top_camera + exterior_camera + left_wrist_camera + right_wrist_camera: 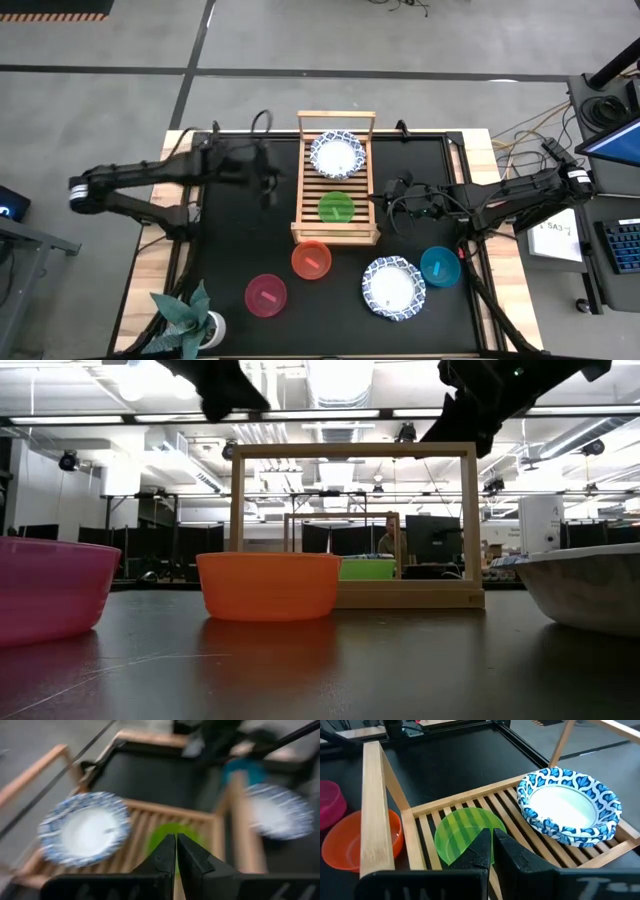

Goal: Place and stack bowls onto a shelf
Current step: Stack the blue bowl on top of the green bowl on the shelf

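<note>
The wooden shelf (336,232) stands mid-table, its tall frame rail at the far end. On its slats sit a white blue-rimmed bowl (336,155) (568,805), which looks like more than one bowl nested, and the green bowl (336,207) (462,832). On the mat rest the orange-red bowl (311,261), magenta bowl (266,296), teal bowl (439,266) and another white blue-rimmed bowl (393,288). My left gripper (268,180) (176,851) hovers shut left of the shelf. My right gripper (385,200) (492,845) hovers shut right of the shelf, beside the green bowl.
A potted plant (190,320) stands at the table's near left corner. Cables hang by the right arm (410,195). Bare mat (240,240) lies left of the shelf. In the low view both grippers sit at about the height of the top of the shelf frame (350,452).
</note>
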{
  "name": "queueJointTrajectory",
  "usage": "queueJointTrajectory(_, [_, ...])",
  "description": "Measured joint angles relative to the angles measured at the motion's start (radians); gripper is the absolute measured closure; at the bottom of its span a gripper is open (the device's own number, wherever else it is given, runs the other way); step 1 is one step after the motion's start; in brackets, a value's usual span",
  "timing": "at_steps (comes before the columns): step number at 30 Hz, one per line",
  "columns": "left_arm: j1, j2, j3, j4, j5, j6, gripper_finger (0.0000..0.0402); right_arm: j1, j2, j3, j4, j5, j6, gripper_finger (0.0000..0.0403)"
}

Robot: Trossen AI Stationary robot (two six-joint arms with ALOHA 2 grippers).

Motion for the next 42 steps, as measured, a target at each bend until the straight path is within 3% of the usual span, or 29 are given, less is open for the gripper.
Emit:
queueJointTrajectory(5, [-0.184, -0.12, -0.164, 0.185, -0.021, -0.099, 0.0401, 0.004, 0.0, 0.0, 0.022, -0.005, 0.012, 0.0394])
queueJointTrajectory(13, [-0.381, -0.211, -0.361, 0.361, -0.189, -0.134, 0.0402, 0.014, -0.013, 0.03, 0.017, -0.034, 0.032, 0.0394])
queueJointTrajectory(19, [-0.398, -0.215, -0.396, 0.392, -0.211, -0.157, 0.0401, 0.018, -0.013, 0.086, -0.004, -0.044, 0.025, 0.0394])
queueJointTrajectory(25, [-0.398, -0.215, -0.41, 0.387, -0.212, -0.122, 0.0402, 0.037, -0.011, 0.216, -0.234, -0.177, 0.148, 0.0394])
queueJointTrajectory(32, [-0.397, -0.215, -0.41, 0.388, -0.212, -0.078, 0.0402, 0.108, -0.011, 0.36, -0.507, -0.191, 0.344, 0.0394])
queueJointTrajectory(42, [-0.397, -0.215, -0.409, 0.388, -0.211, -0.077, 0.0402, 0.197, 0.074, 0.511, -0.626, -0.229, 0.472, 0.0394])
